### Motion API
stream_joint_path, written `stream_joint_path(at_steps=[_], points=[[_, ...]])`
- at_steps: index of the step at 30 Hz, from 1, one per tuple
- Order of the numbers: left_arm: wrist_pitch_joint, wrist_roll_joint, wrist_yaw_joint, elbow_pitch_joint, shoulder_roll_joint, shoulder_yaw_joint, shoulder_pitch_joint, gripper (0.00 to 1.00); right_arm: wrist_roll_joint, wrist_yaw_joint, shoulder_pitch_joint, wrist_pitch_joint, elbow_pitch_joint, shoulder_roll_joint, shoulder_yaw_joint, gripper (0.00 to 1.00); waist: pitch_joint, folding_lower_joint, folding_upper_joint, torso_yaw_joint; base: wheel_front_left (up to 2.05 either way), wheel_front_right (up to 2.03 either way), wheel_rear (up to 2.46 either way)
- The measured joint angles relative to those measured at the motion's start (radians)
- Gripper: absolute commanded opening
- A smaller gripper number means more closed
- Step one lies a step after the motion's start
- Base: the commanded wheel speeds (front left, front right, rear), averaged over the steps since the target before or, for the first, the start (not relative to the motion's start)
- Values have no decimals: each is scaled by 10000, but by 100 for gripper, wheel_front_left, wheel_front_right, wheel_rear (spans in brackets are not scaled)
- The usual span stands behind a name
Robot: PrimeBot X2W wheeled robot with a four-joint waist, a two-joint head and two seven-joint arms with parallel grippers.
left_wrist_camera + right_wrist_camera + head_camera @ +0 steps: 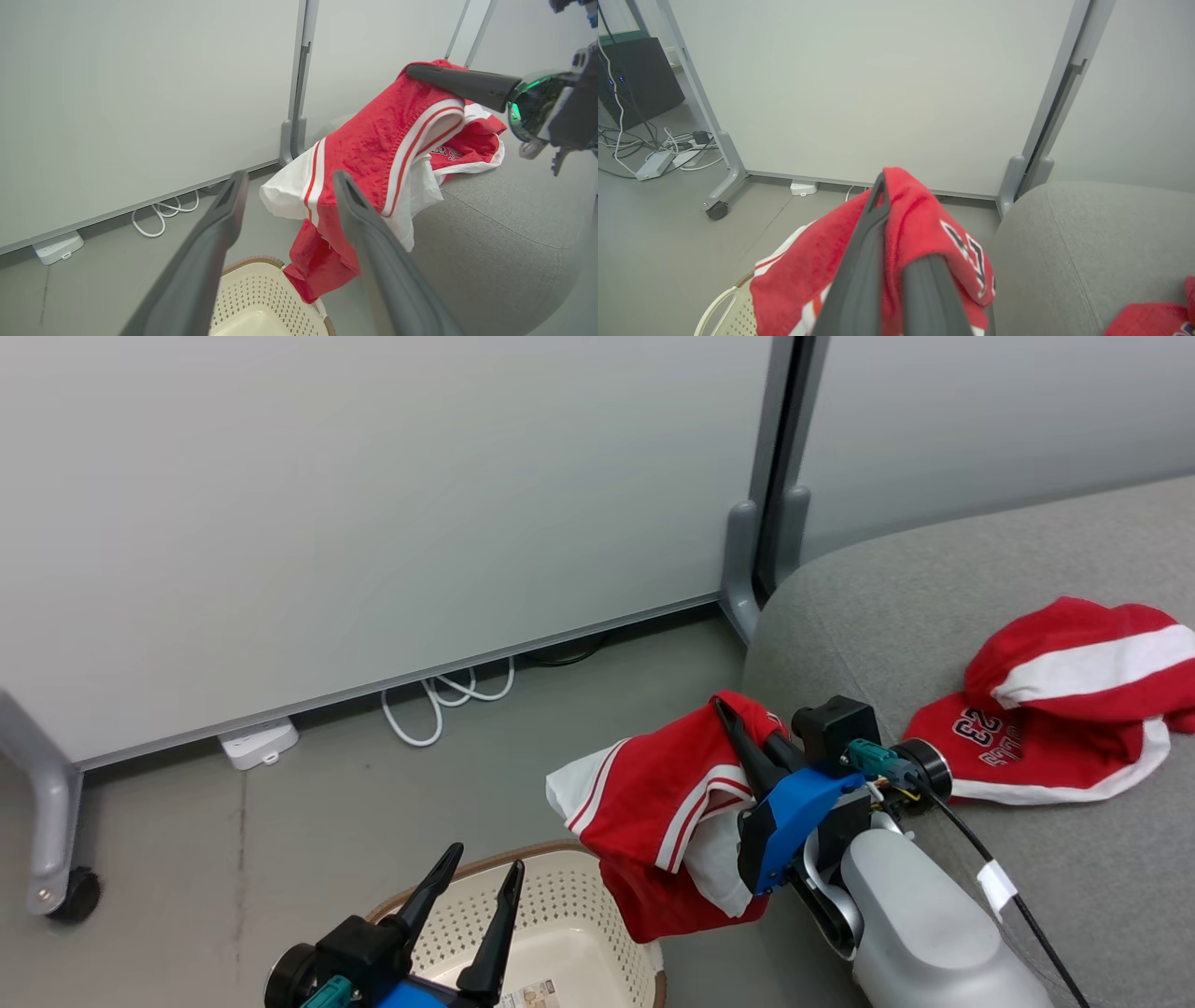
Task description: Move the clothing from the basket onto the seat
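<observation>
My right gripper point(738, 733) is shut on a red garment with white trim point(658, 807), which hangs in the air between the basket and the seat's left edge. The right wrist view shows the cloth point(924, 219) draped over my right gripper point(896, 210). A second red garment marked "23" point(1055, 719) lies on the grey seat point(887, 607). The cream perforated basket point(569, 905) stands on the floor below. My left gripper point(485, 863) hovers open over the basket with nothing in it; in its own wrist view the left gripper point(288, 179) points toward the hanging garment point(369, 149).
A white partition panel on grey posts point(747, 569) stands behind, with a caster wheel point(75, 896) at the far left. A white cable point(439, 700) and a small white box point(259, 742) lie at its foot. A black box and several cables point(640, 84) sit further off.
</observation>
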Motion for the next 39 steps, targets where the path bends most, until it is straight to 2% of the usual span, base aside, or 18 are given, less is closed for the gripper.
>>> stream_joint_path(at_steps=[16,22,27,35,39], points=[[-2,245,-27,-75,-113,46,-160,100,-79,0,68,56,-194,-8,-171,0,364,0,0,-2770,0,0,0],[-2,230,-27,-81,-82,-155,-334,100,-98,0,76,25,-221,-12,-316,0,561,0,0,-3539,0,0,0],[-2,211,-27,-58,-52,-276,-405,100,-115,0,126,-19,-249,-8,-420,0,732,0,0,-3696,0,0,0],[-2,128,-27,-46,73,-393,-408,100,-96,0,202,-19,-297,-8,-533,0,788,0,-1,-3575,0,0,0],[-2,140,-27,-82,140,-412,-551,100,-92,0,-79,40,-318,0,-1103,0,996,0,0,-3474,0,0,0]])
